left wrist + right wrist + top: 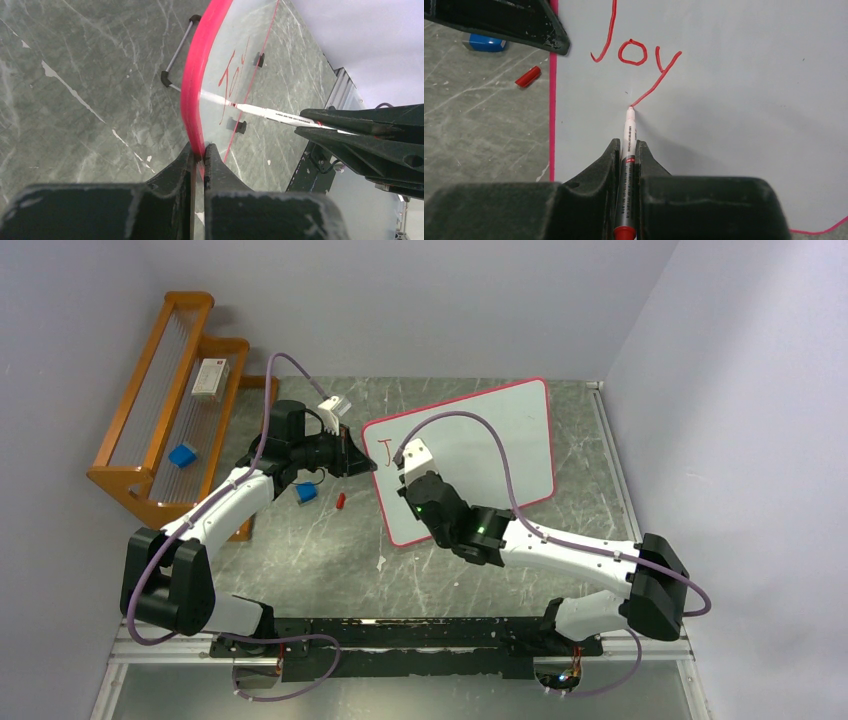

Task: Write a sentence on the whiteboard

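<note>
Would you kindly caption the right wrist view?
Right tool holds marker at the tail of red "Joy" on whiteboard.

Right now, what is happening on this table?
The left gripper is clamped on the pink edge of the whiteboard. The right gripper holds a red marker, its tip on the board at the tail of the y. Joy is written so far. A red cap lies on the table beside the board.

White links (570, 552), black joints (165, 585), purple cables (455, 414), black fingers (170, 185) (edges scuffed pale)
</note>
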Motion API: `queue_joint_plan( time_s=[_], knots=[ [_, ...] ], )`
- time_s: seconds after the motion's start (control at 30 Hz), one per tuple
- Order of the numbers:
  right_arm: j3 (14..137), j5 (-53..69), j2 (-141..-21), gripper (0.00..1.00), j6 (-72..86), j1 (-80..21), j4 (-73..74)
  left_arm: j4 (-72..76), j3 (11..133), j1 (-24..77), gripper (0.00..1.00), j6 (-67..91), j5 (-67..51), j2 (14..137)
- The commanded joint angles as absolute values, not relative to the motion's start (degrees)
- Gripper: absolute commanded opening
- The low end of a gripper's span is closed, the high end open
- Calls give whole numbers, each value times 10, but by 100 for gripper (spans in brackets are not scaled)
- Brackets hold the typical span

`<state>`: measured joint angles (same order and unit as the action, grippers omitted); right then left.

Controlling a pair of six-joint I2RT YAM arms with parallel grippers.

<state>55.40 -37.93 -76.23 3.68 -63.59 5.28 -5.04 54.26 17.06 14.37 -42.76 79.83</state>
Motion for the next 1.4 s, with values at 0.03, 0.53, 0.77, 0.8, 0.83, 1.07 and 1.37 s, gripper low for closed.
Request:
queue_joint_plan(
  time_s=[0.03,0.53,0.77,0.8,0.83,1.07,1.37],
  knots=[
    [562,-387,-734,0,40,-642,61,-67,541,173,5,122,-398,800],
    [502,-374,-649,0,4,-563,-29,-71,542,173,5,118,-392,802],
    [482,-359,-638,0,-19,-547,-65,-73,543,173,5,115,-391,800],
    [479,-356,-635,0,-22,-546,-71,-74,543,173,5,115,-391,800],
    [476,-354,-633,0,-23,-545,-75,-75,544,173,5,114,-391,800],
    [468,-340,-634,0,-38,-535,-93,-75,544,173,5,114,-390,799],
    [472,-329,-653,0,-50,-526,-115,-75,545,173,5,115,-395,803]
  ],
)
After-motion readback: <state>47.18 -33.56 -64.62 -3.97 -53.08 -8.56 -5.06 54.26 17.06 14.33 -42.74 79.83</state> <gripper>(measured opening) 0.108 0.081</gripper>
